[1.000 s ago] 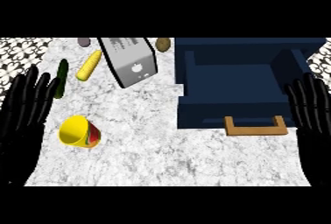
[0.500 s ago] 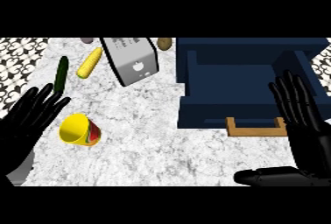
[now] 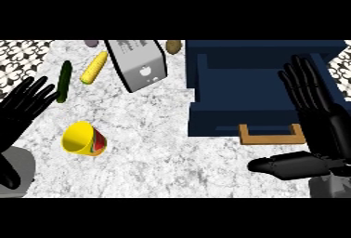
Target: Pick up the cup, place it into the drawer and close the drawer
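A yellow cup (image 3: 83,139) with a red and green band stands upright on the marble counter, mouth up. The dark blue drawer (image 3: 264,83) stands open at the upper right, with a wooden handle (image 3: 271,136) on its front. My left hand (image 3: 24,106) is open at the left edge, fingers straight, a short way left of and above the cup, not touching it. My right hand (image 3: 316,111) is open over the drawer's right side, fingers pointing up and thumb stretched left below the handle.
A grey tablet-like device (image 3: 139,62) stands at an angle at the top centre. A corn cob (image 3: 94,68) and a green cucumber (image 3: 64,81) lie to its left. A brown potato (image 3: 173,46) sits by the drawer's back corner.
Both hands have moved up. The left hand has drawn slightly away from the cup. The right hand has risen further over the drawer's right side. The cup and drawer are unmoved.
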